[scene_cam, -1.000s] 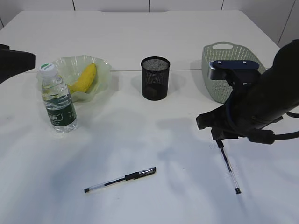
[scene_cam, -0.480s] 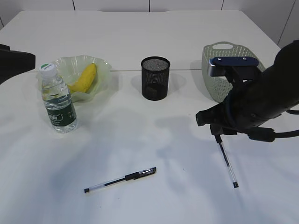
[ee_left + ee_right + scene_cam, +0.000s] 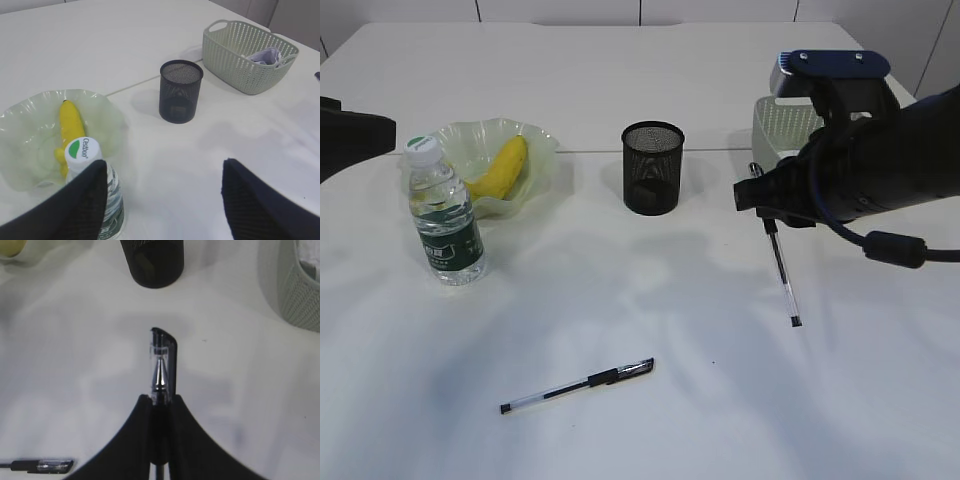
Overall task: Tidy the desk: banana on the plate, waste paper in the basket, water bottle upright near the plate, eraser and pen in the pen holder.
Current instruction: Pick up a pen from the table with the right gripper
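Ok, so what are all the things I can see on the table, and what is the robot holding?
banana: one, yellow, lying in the plate.
plate: one, pale green, wavy rim, back left.
water bottle: one, clear, white cap, upright in front of the plate.
pen holder: one, black mesh, middle.
basket: one, sage green, back right.
waste paper: one, white, inside the basket.
pens: two, black; one lying at the front, one held up.
desk: one, white.
left claw: open, holding nothing.
right claw: shut on the held pen.
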Controlling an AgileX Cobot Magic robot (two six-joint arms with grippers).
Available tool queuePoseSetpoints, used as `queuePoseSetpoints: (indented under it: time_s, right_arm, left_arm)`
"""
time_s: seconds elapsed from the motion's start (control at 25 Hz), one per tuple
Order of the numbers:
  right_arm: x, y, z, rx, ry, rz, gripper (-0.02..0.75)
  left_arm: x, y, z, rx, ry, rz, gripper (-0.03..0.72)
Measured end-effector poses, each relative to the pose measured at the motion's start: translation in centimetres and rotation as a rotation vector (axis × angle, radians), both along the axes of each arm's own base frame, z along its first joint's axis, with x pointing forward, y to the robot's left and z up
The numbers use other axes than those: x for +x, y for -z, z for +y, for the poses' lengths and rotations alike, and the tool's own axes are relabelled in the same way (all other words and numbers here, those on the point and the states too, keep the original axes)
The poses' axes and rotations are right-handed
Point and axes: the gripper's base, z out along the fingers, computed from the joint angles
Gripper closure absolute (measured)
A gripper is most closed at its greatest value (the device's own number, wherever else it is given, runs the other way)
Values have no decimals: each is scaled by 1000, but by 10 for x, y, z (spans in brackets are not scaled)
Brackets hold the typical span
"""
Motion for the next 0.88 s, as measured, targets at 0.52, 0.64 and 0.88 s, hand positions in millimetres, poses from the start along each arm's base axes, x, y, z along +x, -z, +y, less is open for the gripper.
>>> queuePoseSetpoints:
  time_s: [0.52, 0.64, 0.88]
  right_arm:
    - [12, -16, 6, 19, -71, -237, 706]
    - [14, -20, 8, 14, -106, -308, 706]
    - [17, -29, 12, 47, -140, -420, 706]
  left_arm:
    - [0, 0, 1, 11, -3, -1, 181]
    - [0, 1, 1, 12, -6, -1, 181]
    - [0, 1, 1, 14, -6, -1, 181]
